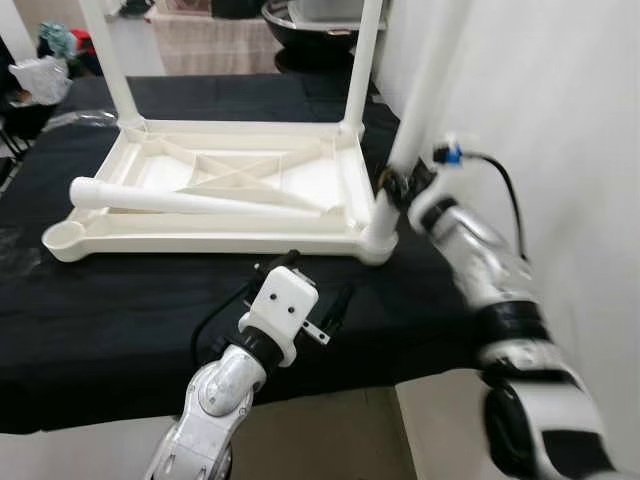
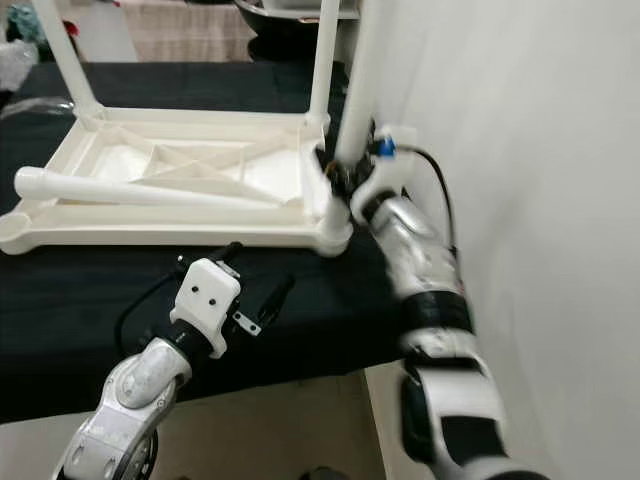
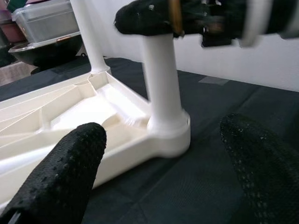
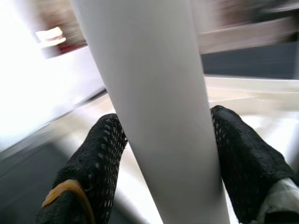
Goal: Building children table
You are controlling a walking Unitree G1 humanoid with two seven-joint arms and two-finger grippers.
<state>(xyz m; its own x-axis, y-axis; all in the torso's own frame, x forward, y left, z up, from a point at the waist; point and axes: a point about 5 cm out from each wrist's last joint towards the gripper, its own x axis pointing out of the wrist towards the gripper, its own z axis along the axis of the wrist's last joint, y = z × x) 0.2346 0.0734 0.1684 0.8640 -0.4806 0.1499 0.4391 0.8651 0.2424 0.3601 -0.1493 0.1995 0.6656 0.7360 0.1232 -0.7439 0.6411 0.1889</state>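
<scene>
A white plastic children's table top [image 1: 200, 238] lies upside down on a black-covered table [image 1: 110, 320]. Legs stand in its far-left [image 1: 115, 70], far-right [image 1: 362, 60] and near-right corners. The near-left socket [image 1: 62, 238] holds nothing. A loose leg [image 1: 190, 200] lies across the underside. My right gripper [image 1: 398, 186] is shut on the near-right leg [image 1: 425, 90], just above its socket [image 1: 380, 235]; its fingers [image 4: 100, 154] press both sides of the tube. My left gripper [image 1: 305, 282] hovers open in front of the table top's near edge and faces that socket [image 3: 168, 135].
A white wall [image 1: 560, 100] runs close along the right side, behind my right arm. The black table's front edge is just under my left arm. At the back are a dark bowl with a clear box [image 1: 310, 20], and bags [image 1: 40, 70] at the far left.
</scene>
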